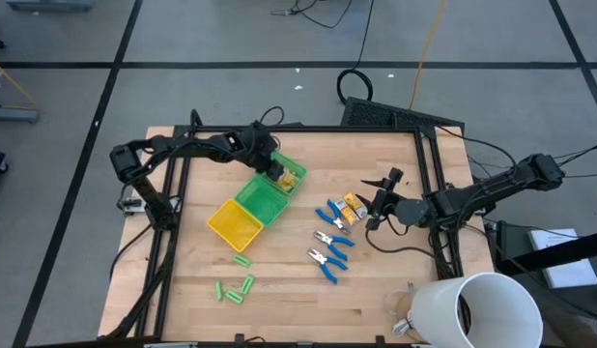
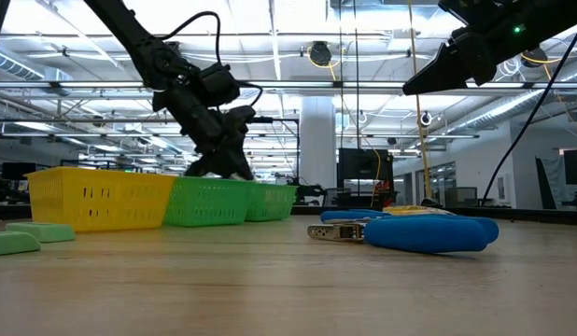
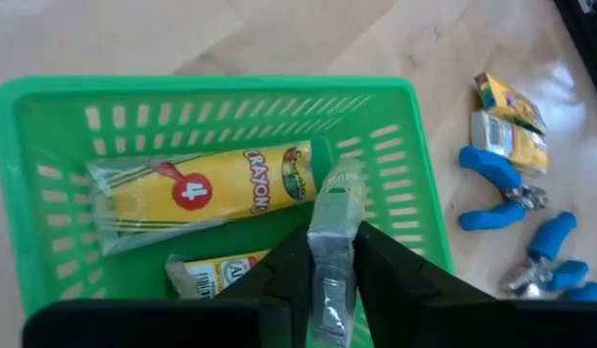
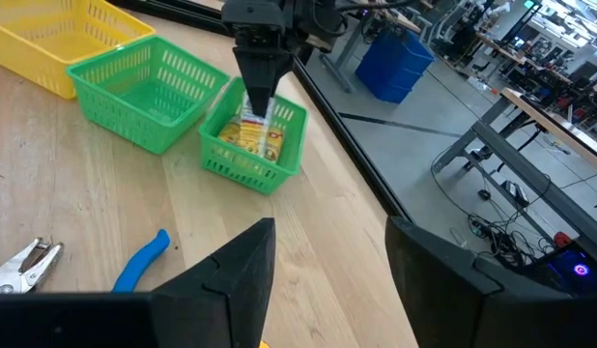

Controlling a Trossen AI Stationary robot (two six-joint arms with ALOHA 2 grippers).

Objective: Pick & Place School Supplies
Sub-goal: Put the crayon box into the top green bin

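A tray of one yellow (image 1: 234, 222) and two green baskets (image 1: 263, 198) stands on the table. My left gripper (image 1: 276, 168) hangs over the far green basket (image 3: 47, 126), shut on a yellow crayon pack (image 3: 334, 208). Two more packs (image 3: 202, 188) lie flat in that basket. My right gripper (image 1: 379, 201) is open and raised (image 2: 436, 73) above the table near two crayon packs (image 1: 352, 206). Three blue-handled pliers (image 1: 330, 239) lie left of it. Several light-green sticks (image 1: 236, 286) lie near the table's near edge. My left gripper pinches the crayon pack between its two fingers at the pack's clear wrapper end (image 3: 329, 275). The fingers come from above, pointing down into the far green basket. The pack hangs edge-on below the fingers (image 4: 255, 124), inside the basket's walls; whether its lower end touches the packs beneath, I cannot tell.
A big white cup (image 1: 475, 311) stands at the table's near right corner. Dark frame rails (image 1: 432, 164) run along the table's left and right sides. Bare wood lies between the pliers and the green sticks (image 1: 279, 290).
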